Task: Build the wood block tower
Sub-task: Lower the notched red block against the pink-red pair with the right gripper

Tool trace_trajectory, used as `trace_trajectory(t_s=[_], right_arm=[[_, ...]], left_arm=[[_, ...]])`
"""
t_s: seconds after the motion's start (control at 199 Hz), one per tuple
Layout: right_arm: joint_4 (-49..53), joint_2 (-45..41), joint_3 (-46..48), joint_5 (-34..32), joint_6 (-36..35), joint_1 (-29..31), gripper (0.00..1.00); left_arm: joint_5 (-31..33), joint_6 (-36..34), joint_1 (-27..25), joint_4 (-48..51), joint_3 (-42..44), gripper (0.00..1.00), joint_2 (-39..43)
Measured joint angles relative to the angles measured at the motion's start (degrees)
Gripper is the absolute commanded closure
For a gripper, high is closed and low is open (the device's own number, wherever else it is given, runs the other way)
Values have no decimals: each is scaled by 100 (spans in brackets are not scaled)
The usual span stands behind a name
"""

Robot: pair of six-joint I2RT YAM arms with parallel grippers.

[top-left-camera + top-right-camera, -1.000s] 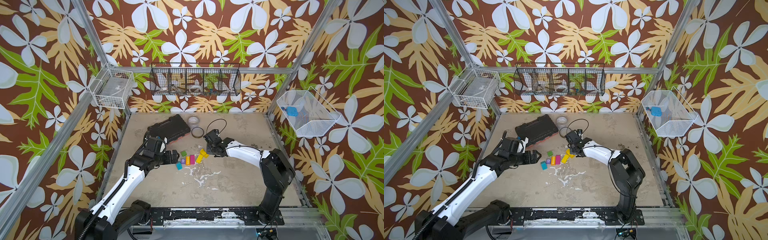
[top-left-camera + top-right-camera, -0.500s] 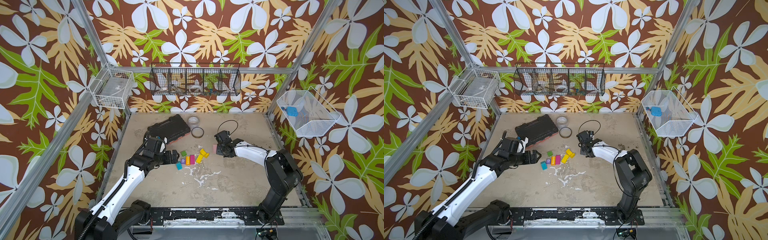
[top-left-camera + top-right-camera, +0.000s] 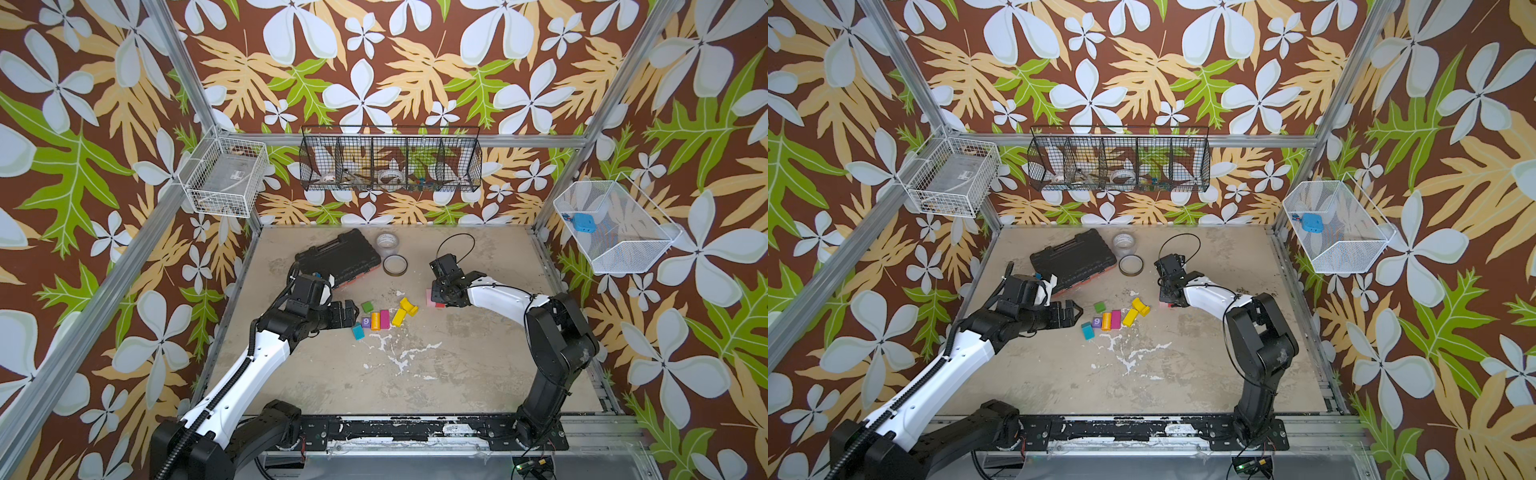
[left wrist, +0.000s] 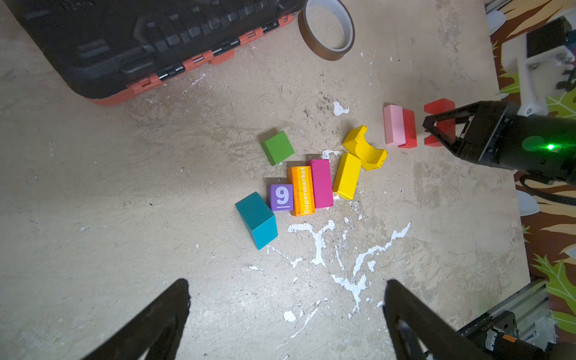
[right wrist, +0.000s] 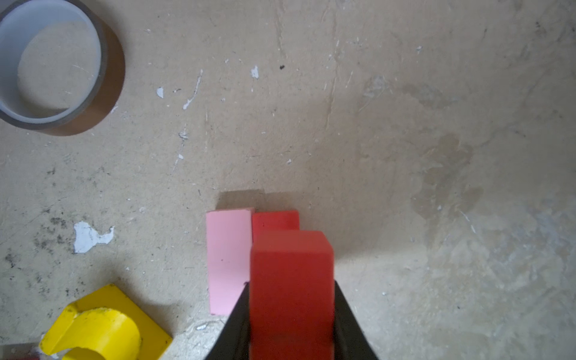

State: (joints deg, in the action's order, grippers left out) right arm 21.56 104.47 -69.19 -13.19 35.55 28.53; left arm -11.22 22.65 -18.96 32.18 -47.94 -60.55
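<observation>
My right gripper is shut on a red block, which it holds close beside a pink brick and a second red brick lying side by side on the table. In the left wrist view the right gripper shows with that red block in it. My left gripper is open and empty, short of the teal block. Past it lie a purple "9" cube, an orange block, a magenta brick, a yellow brick, a yellow arch and a green cube. No tower is in view.
A black tool case lies at the back left, close behind my left wrist. A brown tape roll and a clear one sit behind the blocks. Wire baskets hang on the walls. White paint marks streak the table's middle.
My right arm has shifted a little to the right with the red block still in its grip, uncovering the pink brick. The left arm has not moved.
</observation>
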Motion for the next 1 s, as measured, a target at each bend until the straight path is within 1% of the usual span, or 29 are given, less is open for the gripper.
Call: trace_trajectory(t_s=[0.105,0.276,0.658,1.004], right_arm=[[-15,48,-35,59,-31,0,99],[-28,133,-70,98,-66,-2,94],[-39,260,-79,125,-133,-83,88],[-63,343,-111,271,-173,-98,85]], left_arm=[[0,0,0,0,0,2,-13],[0,0,0,0,0,2,-26],[0,0,0,0,0,2,-31],[0,-2,0,0,0,2,-42]])
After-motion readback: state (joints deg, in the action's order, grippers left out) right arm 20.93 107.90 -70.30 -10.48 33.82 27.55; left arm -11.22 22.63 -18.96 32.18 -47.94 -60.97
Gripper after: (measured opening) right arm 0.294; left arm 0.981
